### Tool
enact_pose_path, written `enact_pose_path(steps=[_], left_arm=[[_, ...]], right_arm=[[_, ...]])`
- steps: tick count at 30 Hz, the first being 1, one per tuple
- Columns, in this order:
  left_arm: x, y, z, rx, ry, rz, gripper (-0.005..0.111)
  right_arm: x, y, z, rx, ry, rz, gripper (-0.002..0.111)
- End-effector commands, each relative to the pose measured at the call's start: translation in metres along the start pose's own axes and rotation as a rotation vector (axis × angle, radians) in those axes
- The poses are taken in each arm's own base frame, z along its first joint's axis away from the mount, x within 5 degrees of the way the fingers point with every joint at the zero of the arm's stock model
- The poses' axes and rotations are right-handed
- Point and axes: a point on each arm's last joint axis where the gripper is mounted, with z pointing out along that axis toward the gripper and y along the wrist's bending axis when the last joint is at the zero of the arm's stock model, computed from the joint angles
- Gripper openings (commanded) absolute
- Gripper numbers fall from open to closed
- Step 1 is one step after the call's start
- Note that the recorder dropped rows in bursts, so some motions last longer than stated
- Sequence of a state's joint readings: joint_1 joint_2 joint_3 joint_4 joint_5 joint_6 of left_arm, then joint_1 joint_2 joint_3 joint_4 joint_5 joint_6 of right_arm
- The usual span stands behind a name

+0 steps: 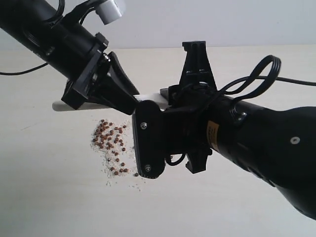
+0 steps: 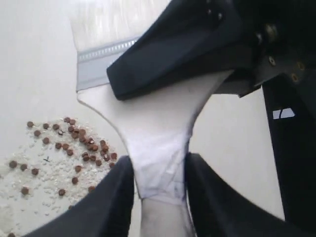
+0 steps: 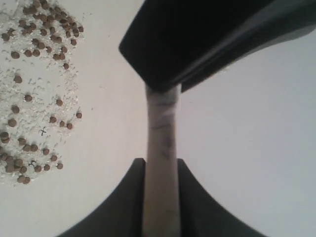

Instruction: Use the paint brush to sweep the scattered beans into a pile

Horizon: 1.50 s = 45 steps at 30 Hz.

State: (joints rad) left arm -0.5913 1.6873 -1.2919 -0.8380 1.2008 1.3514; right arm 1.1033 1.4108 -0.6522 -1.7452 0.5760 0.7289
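Paint brush (image 2: 153,123) is gripped by both hands at once: left hand (image 2: 158,163) pinched on the handle (image 3: 162,128), right hand (image 3: 161,165) clamped on it edge-on. Beans (image 1: 109,140) mixed with pale grit (image 3: 37,111) sit loosely spread on the worktop (image 1: 49,197), just beside the brush

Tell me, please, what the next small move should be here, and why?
Probably open the left gripper and let go: it and the right gripper both clamp the paint brush handle, while the beans lie scattered beside it, so one arm likely needs sole hold to sweep.
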Motion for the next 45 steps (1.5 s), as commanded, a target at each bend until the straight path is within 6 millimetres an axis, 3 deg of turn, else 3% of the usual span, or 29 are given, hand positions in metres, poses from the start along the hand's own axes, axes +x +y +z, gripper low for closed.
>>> enact_pose_path(steps=[1,2,4,8,11,15,20,25,27,28,32,35,38,41,45], left_arm=[[-0.023,0.003,-0.014,-0.077,-0.074,0.079,0.067],[-0.027,0.007,-0.018,-0.135,-0.096,0.085,0.082],[-0.034,0.015,-0.024,-0.256,-0.136,0.087,0.094],[-0.051,0.031,-0.045,-0.508,-0.235,0.098,0.090],[-0.058,0.033,-0.059,-0.572,-0.272,0.109,0.085],[-0.061,0.035,-0.073,-0.606,-0.301,0.110,0.089],[-0.051,0.048,-0.082,-0.633,-0.328,0.062,0.091],[-0.030,0.082,-0.063,-0.572,-0.357,0.017,0.091],[-0.021,0.095,-0.054,-0.500,-0.427,0.022,0.091],[-0.017,0.100,-0.053,-0.446,-0.502,0.036,0.091],[0.000,0.106,-0.068,-0.261,-0.745,0.104,0.091],[0.013,0.122,-0.062,-0.268,-0.797,0.034,0.091],[0.014,0.129,-0.038,-0.235,-0.809,0.026,0.091],[0.006,0.131,-0.011,-0.197,-0.809,0.060,0.091],[-0.005,0.130,-0.002,-0.178,-0.809,0.098,0.091]], right_arm=[[0.000,0.002,0.000,-0.032,0.018,0.072,0.000],[0.002,0.003,0.000,-0.045,0.033,0.102,0.000],[0.004,0.004,0.001,-0.057,0.049,0.130,0.000],[0.015,0.000,0.007,-0.106,0.095,0.280,0.000],[0.030,-0.012,0.016,-0.149,0.123,0.448,0.000],[0.065,-0.035,0.030,-0.149,0.148,0.663,0.000],[0.111,-0.060,0.038,-0.081,0.072,0.926,0.000],[0.152,-0.080,0.037,0.022,-0.058,1.128,0.000],[0.158,-0.078,0.042,-0.107,-0.225,1.182,0.000],[0.169,-0.080,0.051,-0.265,-0.311,1.264,0.000],[0.194,-0.079,0.078,-0.648,-0.496,1.430,0.000],[0.203,-0.069,0.103,-0.715,-0.535,1.443,0.000],[0.207,-0.059,0.113,-0.718,-0.537,1.476,0.000],[0.210,-0.062,0.118,-0.659,-0.578,1.525,0.000],[0.210,-0.064,0.118,-0.639,-0.591,1.538,0.000]])
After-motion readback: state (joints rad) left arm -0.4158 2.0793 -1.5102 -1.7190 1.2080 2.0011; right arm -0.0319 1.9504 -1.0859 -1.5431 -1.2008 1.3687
